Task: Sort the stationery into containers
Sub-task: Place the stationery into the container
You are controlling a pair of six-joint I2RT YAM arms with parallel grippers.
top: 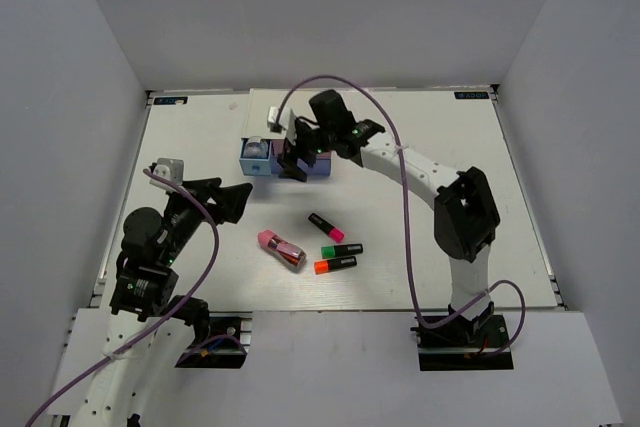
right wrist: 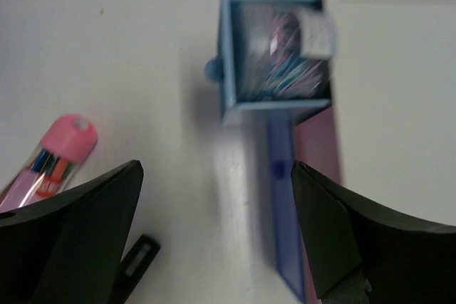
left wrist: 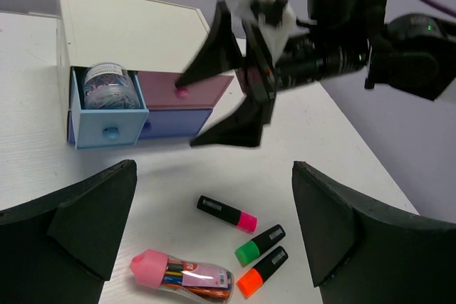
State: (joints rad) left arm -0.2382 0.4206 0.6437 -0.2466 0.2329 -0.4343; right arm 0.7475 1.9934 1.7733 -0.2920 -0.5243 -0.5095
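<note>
The white-topped drawer unit (top: 272,112) stands at the back centre. Its light blue drawer (left wrist: 107,117) is pulled out and holds a clear, rounded plastic container. The pink drawer (left wrist: 187,89) and the wide periwinkle drawer (left wrist: 178,123) are shut. My right gripper (top: 300,165) is open and empty, hovering just in front of these drawers. Three black markers lie mid-table with pink (top: 327,227), green (top: 342,249) and orange (top: 335,265) ends. The pink-capped clear tube of coloured pens (top: 282,249) lies to their left. My left gripper (top: 232,197) is open and empty, above and left of the tube.
White walls close in the table on the left, back and right. The right arm's purple cable (top: 400,147) arcs over the back of the table. Both arm bases stand at the near edge.
</note>
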